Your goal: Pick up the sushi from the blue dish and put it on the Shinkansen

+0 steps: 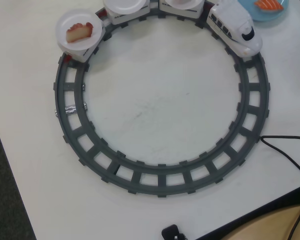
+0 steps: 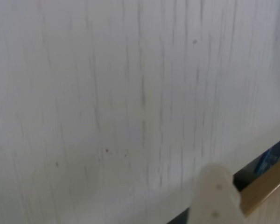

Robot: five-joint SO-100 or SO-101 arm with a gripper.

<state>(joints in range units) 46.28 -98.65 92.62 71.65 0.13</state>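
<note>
The white table (image 1: pixel 155 110) fills the overhead view, and on it lies a dark grey ring of toy track (image 1: pixel 162 177). At about one o'clock on the ring stands the Shinkansen (image 1: pixel 235 27), nose pointing toward three o'clock, with cars topped by white plates (image 1: pixel 125 5) trailing back to eleven o'clock. The last plate, at ten o'clock, carries a tan-and-red piece (image 1: pixel 80 32). Just outside the ring at one o'clock, cut by the frame edge, sits the blue dish (image 1: pixel 257 14) with the sushi (image 1: pixel 269 4) resting on it. A black cable (image 1: pixel 285 155) runs at four o'clock. In the wrist view a blurred pale finger (image 2: pixel 219 196) shows at five o'clock over bare tabletop; I cannot tell how wide the gripper stands, nor whether it holds anything.
</note>
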